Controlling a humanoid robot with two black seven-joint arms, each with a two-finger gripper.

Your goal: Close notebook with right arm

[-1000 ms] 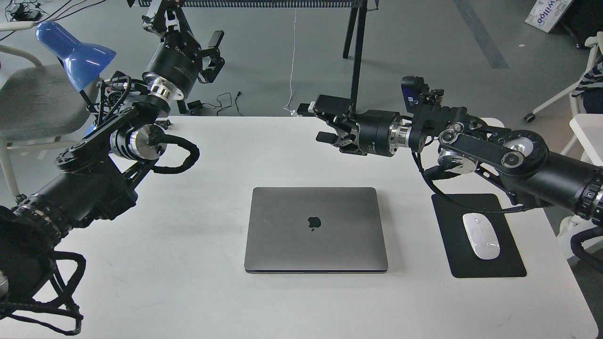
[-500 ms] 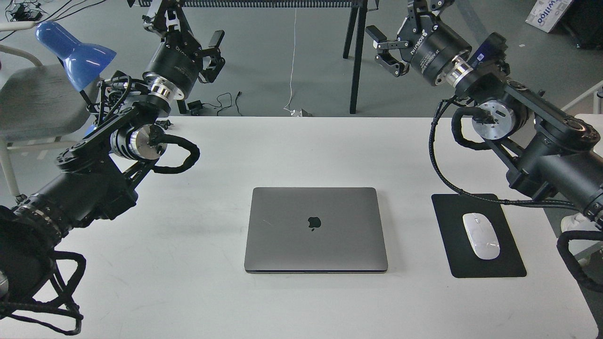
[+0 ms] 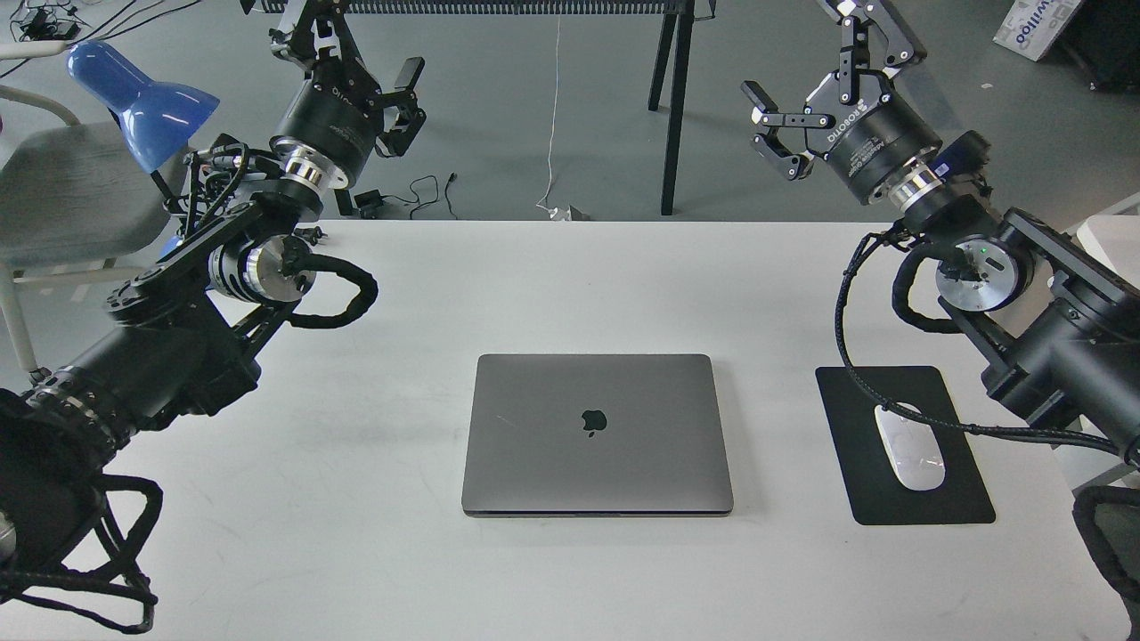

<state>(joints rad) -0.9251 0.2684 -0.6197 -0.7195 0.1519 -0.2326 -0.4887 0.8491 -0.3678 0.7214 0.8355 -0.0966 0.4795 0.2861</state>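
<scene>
The notebook (image 3: 597, 434) is a slim space-grey laptop lying flat in the middle of the white table (image 3: 356, 552). Its lid is down, with the dark apple logo facing up. My right gripper (image 3: 802, 80) is raised high at the back right, beyond the table's far edge and well away from the notebook. Its fingers are spread open and hold nothing. My left gripper (image 3: 356, 53) is raised at the back left, also open and empty.
A black mouse pad (image 3: 917, 499) with a white mouse (image 3: 908, 454) lies right of the notebook, under my right arm's cable. A blue desk lamp (image 3: 142, 98) and a grey chair (image 3: 62, 187) stand at the far left. Black stand legs (image 3: 672, 107) rise behind the table.
My right arm has swung up and to the right, from low over the table behind the notebook to high at the back right. The notebook and left arm have not moved.
</scene>
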